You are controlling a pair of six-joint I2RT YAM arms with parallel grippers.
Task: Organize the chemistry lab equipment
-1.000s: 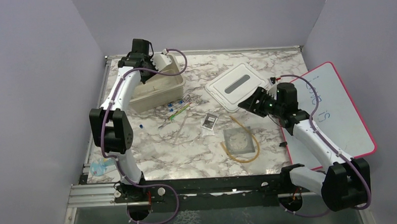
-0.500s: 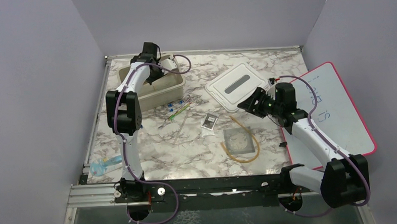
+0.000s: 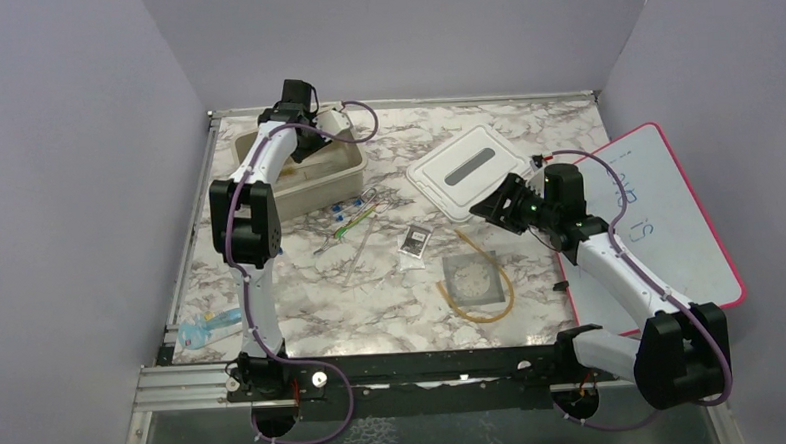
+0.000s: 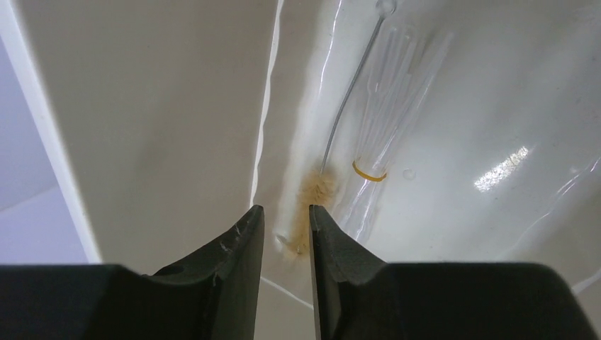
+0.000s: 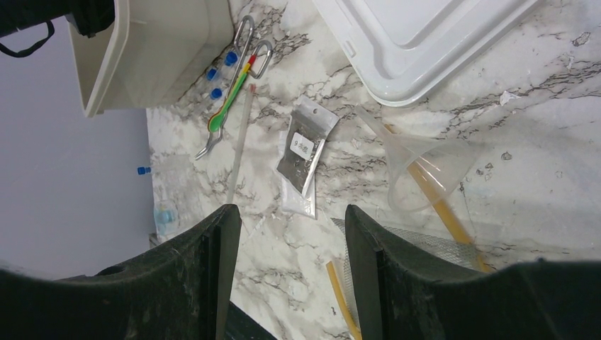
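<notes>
Left pincer (image 4: 283, 214) is being held slightly parted, empty, inside beige bin (image 4: 142, 106) over thin brown brush (image 4: 320, 190). Right pincer (image 5: 292, 219) is being held spread, empty, near black-and-white packet (image 5: 303, 152).

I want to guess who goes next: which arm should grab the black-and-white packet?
Probably right. The right gripper hangs open close to the black-and-white packet, while the left gripper is down inside the beige bin.

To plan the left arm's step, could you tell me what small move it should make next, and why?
Probably open the left gripper wider and lift it out of the bin: the brush already lies on the bin's floor at the tips of the slightly parted jaws.
</notes>
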